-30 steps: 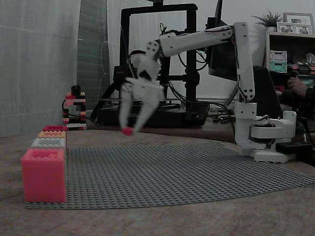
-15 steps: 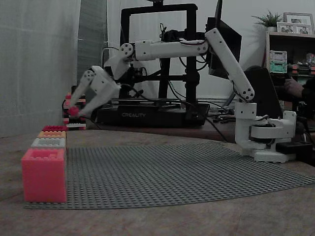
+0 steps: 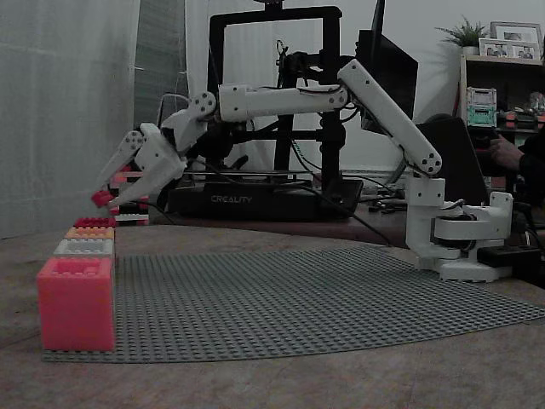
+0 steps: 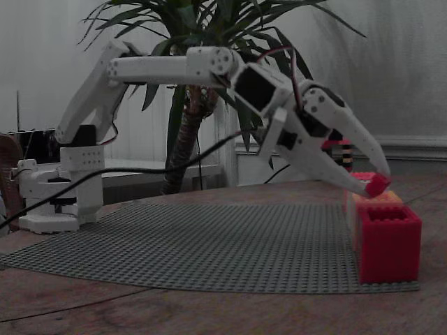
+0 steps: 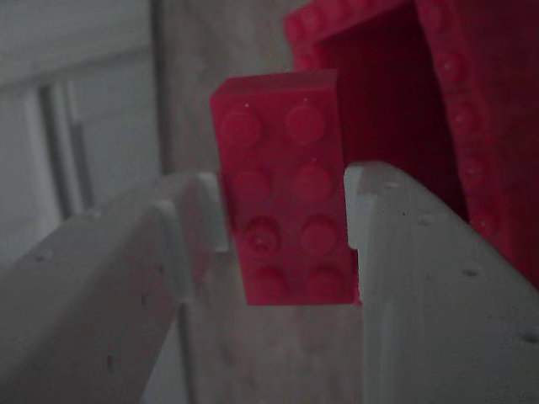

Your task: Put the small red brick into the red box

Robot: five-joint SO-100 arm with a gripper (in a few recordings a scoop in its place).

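Arm's stretched way out over the grey baseplate (image 3: 298,298) toward the row of boxes on its edge. The gripper (image 3: 104,200) is pinched onto the small red brick (image 3: 102,198), jaws only as far apart as the brick is wide.

The wrist view shows how the grip works. The two fingers (image 5: 421,278) clamp the long sides of the brick (image 5: 286,185) at its lower half, so the studded face looks at the camera. The free end pokes out ahead, I'd say so it goes in first. The red box (image 5: 370,84) sits at about 1 o'clock from the brick there, open mouth showing.

From the plant side, the brick (image 4: 377,185) hangs at roughly 12 o'clock over the red box (image 4: 387,241), clear of its rim. An orange box (image 4: 374,200) is right behind it.

My guess is it's carried that high on purpose, to clear the walls before going down. It's not in yet. It looks like it wants a bit of lining up over the opening, then letting go.
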